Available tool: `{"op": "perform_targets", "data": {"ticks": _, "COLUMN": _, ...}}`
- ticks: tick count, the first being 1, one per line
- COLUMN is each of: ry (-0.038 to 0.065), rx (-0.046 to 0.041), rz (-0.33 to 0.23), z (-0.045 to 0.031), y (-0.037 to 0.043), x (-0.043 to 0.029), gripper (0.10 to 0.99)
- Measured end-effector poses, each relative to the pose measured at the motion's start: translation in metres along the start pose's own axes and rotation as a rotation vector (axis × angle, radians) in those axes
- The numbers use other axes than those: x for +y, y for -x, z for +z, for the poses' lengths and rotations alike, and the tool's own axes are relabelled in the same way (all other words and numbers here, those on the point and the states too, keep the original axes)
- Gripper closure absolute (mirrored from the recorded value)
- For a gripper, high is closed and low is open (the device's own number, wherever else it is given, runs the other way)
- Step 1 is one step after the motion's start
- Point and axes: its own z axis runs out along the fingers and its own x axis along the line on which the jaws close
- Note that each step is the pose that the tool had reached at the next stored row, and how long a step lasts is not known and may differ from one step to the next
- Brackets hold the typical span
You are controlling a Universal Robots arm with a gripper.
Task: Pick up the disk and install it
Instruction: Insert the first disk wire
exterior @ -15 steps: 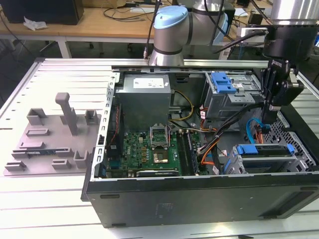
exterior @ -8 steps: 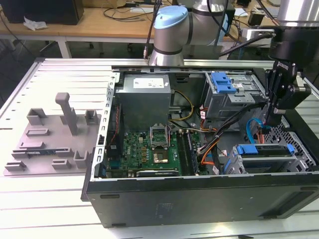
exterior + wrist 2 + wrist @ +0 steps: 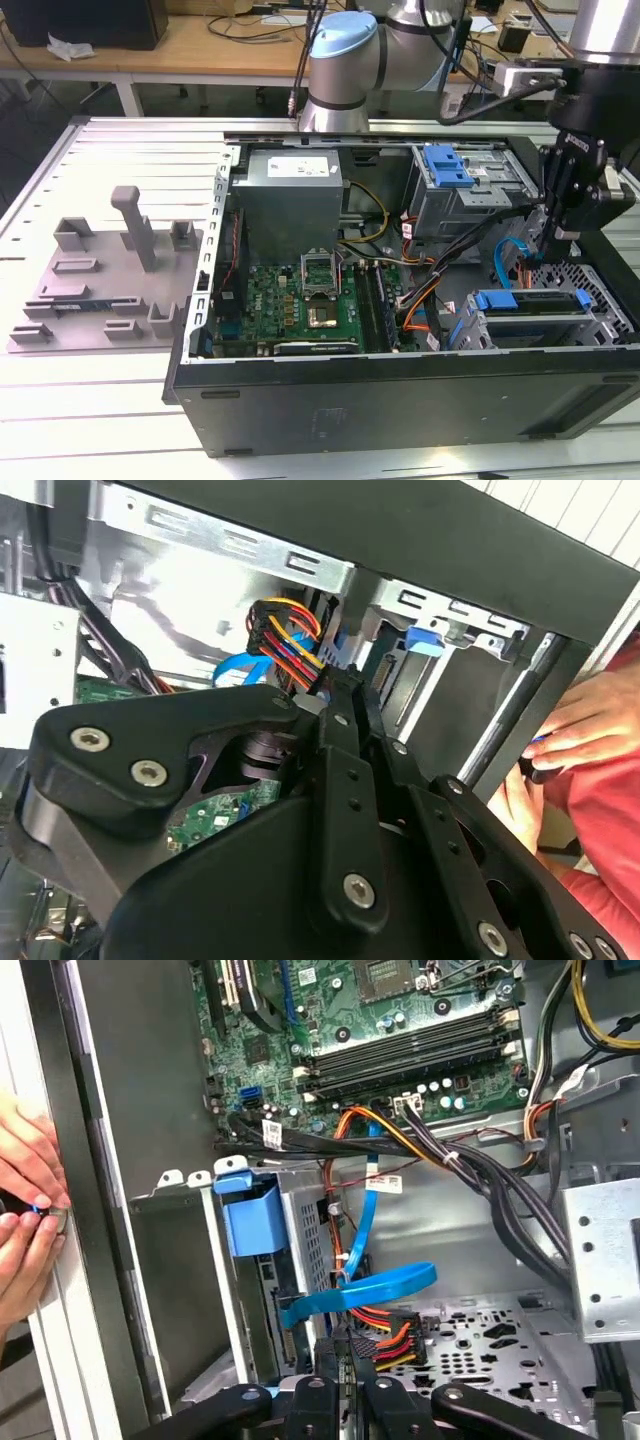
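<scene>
The disk (image 3: 540,303) stands on its edge in the grey drive cage at the case's front corner, on the exterior view's right, its blue carrier frame (image 3: 495,299) facing the motherboard. In the first wrist view the disk (image 3: 268,1300) is seen edge-on behind its blue carrier tab (image 3: 250,1218). My gripper (image 3: 558,238) hangs just above the cage, apart from the disk. Its thin black fingers stand together, shut with nothing between them, in both wrist views (image 3: 346,1352) (image 3: 350,685). They point at the blue data cable (image 3: 370,1290) and the coloured power wires (image 3: 385,1335).
A blue latch piece (image 3: 447,165) sits on the upper grey cage. A person's hands (image 3: 25,1210) rest at the case's outer wall (image 3: 580,740). The motherboard (image 3: 300,300), cable bundles (image 3: 470,1160) and the power supply (image 3: 292,195) crowd the case. A grey fixture plate (image 3: 105,270) lies on the exterior view's left.
</scene>
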Motion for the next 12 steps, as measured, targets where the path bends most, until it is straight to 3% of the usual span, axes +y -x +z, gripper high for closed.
{"op": "perform_targets", "data": {"ticks": 2, "ry": 0.003, "rx": -0.0130, "rz": 0.000, "z": 0.0027, "y": -0.0108, "x": -0.0020, "gripper": 0.922}}
{"op": "perform_targets", "data": {"ticks": 3, "ry": 0.006, "rx": -0.0302, "rz": 0.001, "z": 0.0041, "y": -0.0164, "x": -0.0030, "gripper": 0.922}}
{"op": "perform_targets", "data": {"ticks": 8, "ry": 0.016, "rx": -0.0829, "rz": 0.002, "z": 0.0066, "y": -0.0255, "x": -0.0041, "gripper": 0.922}}
{"op": "perform_targets", "data": {"ticks": 10, "ry": 0.018, "rx": -0.0974, "rz": 0.000, "z": 0.0076, "y": -0.0291, "x": -0.0041, "gripper": 0.922}}
{"op": "perform_targets", "data": {"ticks": 12, "ry": 0.016, "rx": -0.1027, "rz": -0.012, "z": 0.0076, "y": -0.0301, "x": -0.0038, "gripper": 0.922}}
